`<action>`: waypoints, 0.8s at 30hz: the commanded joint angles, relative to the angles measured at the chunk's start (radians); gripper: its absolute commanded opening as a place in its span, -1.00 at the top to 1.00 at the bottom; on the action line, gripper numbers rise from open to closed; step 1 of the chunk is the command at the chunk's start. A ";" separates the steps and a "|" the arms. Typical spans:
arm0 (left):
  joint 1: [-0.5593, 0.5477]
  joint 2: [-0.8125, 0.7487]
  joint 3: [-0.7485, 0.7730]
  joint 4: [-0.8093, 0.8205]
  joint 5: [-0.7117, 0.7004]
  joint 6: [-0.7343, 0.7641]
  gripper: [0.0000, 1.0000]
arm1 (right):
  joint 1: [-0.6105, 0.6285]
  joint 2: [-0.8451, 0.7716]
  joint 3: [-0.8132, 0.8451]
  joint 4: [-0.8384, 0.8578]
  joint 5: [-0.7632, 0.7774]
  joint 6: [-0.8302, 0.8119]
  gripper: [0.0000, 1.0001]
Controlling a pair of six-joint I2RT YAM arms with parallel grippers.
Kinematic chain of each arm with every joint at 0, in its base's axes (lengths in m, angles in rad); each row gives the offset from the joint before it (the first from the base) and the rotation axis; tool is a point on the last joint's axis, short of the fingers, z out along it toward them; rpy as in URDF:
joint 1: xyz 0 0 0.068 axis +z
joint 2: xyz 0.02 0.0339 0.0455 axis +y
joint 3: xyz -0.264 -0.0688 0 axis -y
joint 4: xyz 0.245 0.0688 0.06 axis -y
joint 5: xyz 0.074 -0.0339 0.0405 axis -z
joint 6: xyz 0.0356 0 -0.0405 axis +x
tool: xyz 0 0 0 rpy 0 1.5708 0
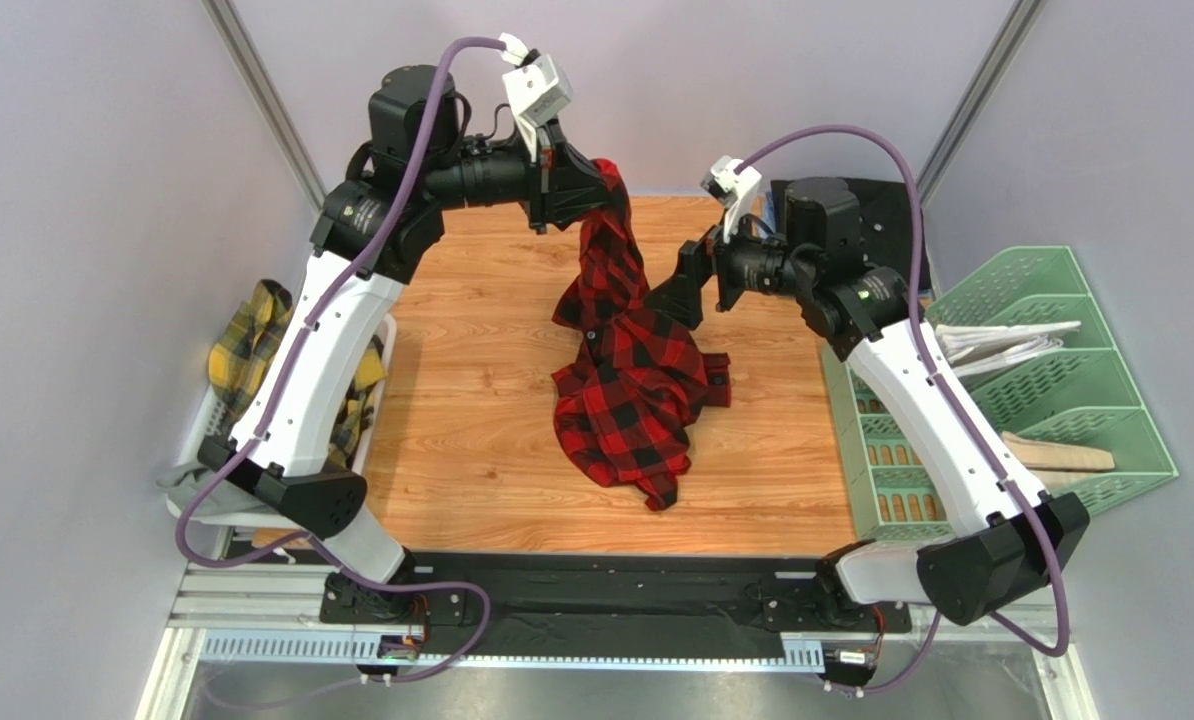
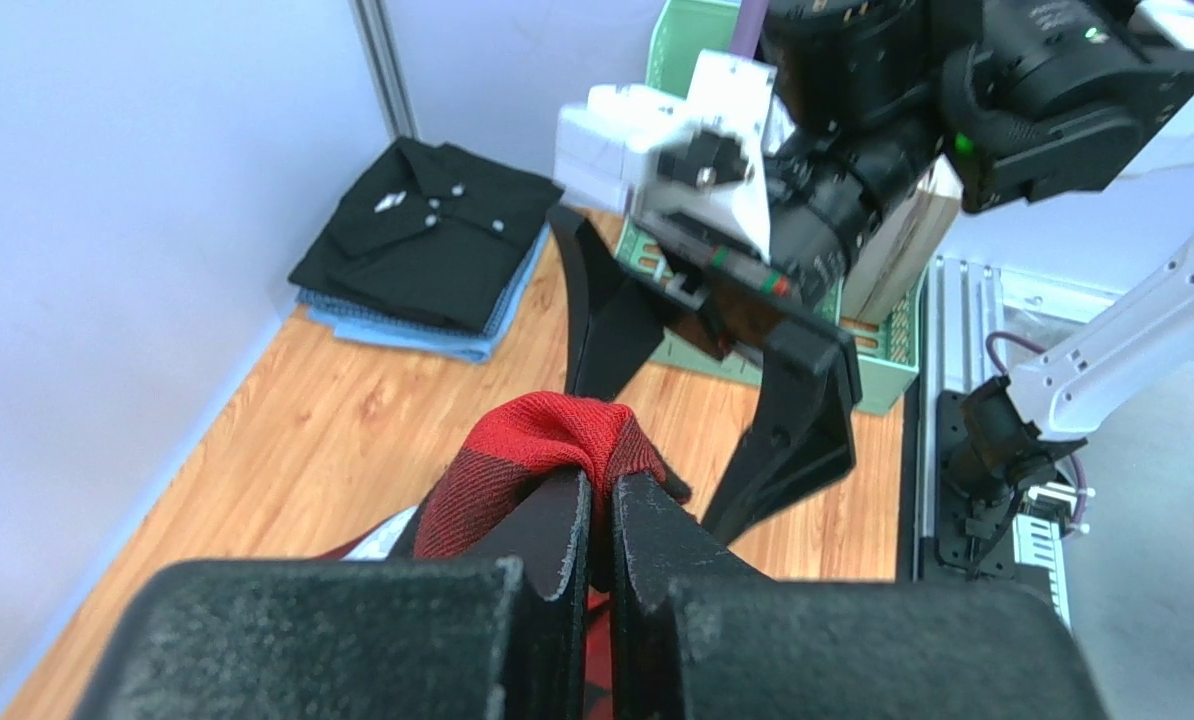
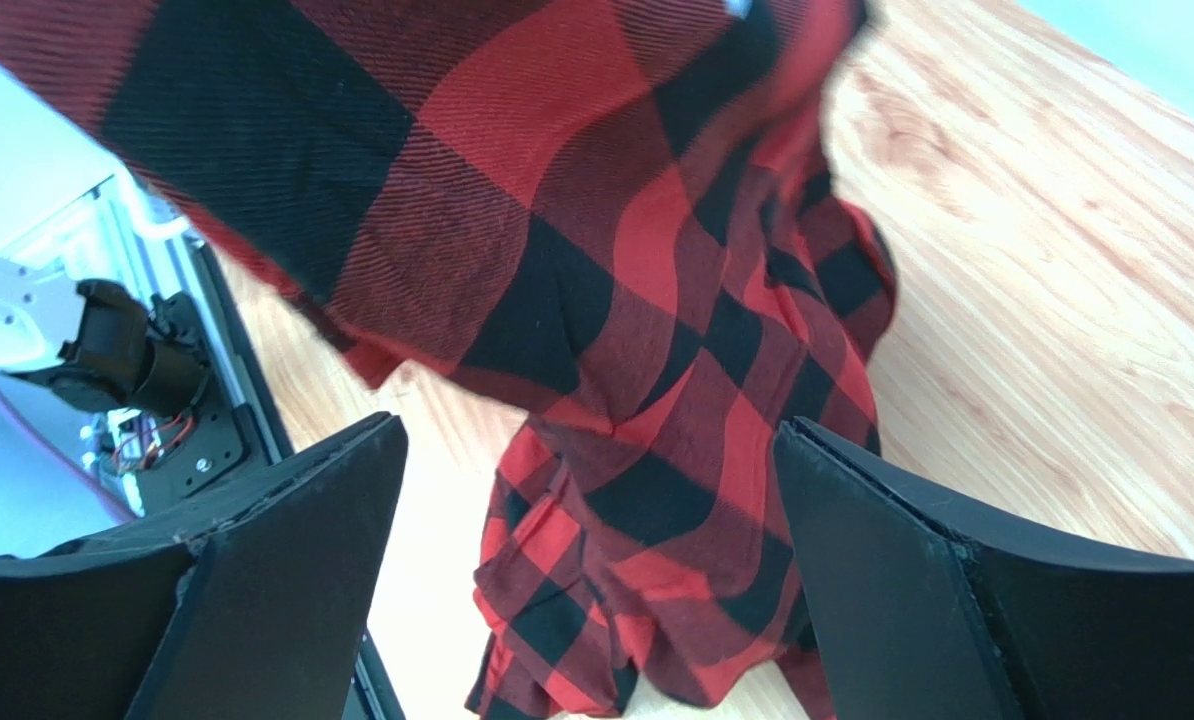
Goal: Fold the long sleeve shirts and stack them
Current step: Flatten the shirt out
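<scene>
A red-and-black check shirt [image 1: 626,390] hangs from my left gripper [image 1: 600,183], which is raised over the far middle of the table. Its lower part is heaped on the wood. In the left wrist view the left gripper [image 2: 600,488] is shut on a bunched red fold of the shirt [image 2: 536,435]. My right gripper [image 1: 678,293] stands open just right of the hanging cloth. In the right wrist view the right gripper [image 3: 588,540] has its fingers wide apart, the shirt [image 3: 618,300] draped beyond them. A yellow-and-dark plaid shirt [image 1: 250,338] lies in the left basket. A folded black shirt [image 2: 430,225] rests in the far right corner.
A white basket [image 1: 198,443] sits off the table's left edge. A green slotted rack [image 1: 1054,375] holding papers and a wooden piece stands along the right edge. The black shirt lies on a folded blue cloth [image 2: 468,338]. Grey walls close in the back.
</scene>
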 commanded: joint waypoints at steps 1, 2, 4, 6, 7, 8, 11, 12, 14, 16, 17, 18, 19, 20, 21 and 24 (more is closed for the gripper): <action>-0.004 -0.022 0.043 0.054 0.026 -0.022 1.00 | 0.043 0.024 0.028 0.062 0.017 0.009 -1.00; -0.002 -0.024 0.043 0.054 0.019 -0.022 1.00 | 0.055 0.033 0.035 0.062 0.016 0.009 -1.00; -0.002 -0.030 0.040 0.045 0.000 -0.022 1.00 | 0.063 0.042 0.046 0.071 0.010 0.016 -0.98; 0.001 -0.038 0.028 0.042 0.009 -0.014 1.00 | 0.069 0.038 0.040 0.090 0.013 0.023 -0.98; -0.001 -0.050 0.011 0.045 0.030 -0.002 1.00 | 0.071 0.039 0.043 0.097 0.038 0.023 -0.98; 0.001 -0.053 0.007 0.042 0.039 0.001 1.00 | 0.074 0.042 0.046 0.100 0.054 0.024 -0.93; 0.004 -0.055 0.016 -0.007 0.082 0.041 1.00 | 0.074 0.056 0.058 0.116 0.089 0.027 -0.51; 0.014 -0.056 0.013 -0.016 0.120 0.056 1.00 | 0.072 0.070 0.066 0.107 0.065 0.018 -0.38; 0.054 -0.084 -0.015 -0.044 0.156 0.111 1.00 | 0.072 0.076 0.083 0.038 0.028 -0.022 -0.34; 0.097 -0.123 -0.056 -0.079 0.191 0.177 1.00 | 0.069 0.050 0.075 -0.080 -0.012 -0.078 -0.49; 0.143 -0.133 -0.061 -0.169 0.203 0.302 1.00 | 0.063 0.038 0.053 -0.122 -0.012 -0.153 -0.67; 0.157 -0.142 -0.056 -0.255 0.191 0.402 1.00 | 0.056 0.027 0.037 -0.180 0.000 -0.178 -0.71; 0.162 -0.140 -0.018 -0.360 0.150 0.538 1.00 | 0.046 0.013 0.022 -0.195 0.003 -0.198 -0.72; 0.163 -0.143 -0.013 -0.539 0.101 0.649 1.00 | 0.027 0.013 0.010 -0.206 0.005 -0.215 -0.71; 0.163 -0.157 -0.021 -0.609 0.000 0.852 1.00 | 0.022 0.021 -0.006 -0.211 0.012 -0.217 -0.69; 0.163 -0.202 -0.142 -0.737 -0.242 1.085 1.00 | 0.019 0.114 -0.009 -0.205 0.000 -0.176 -0.64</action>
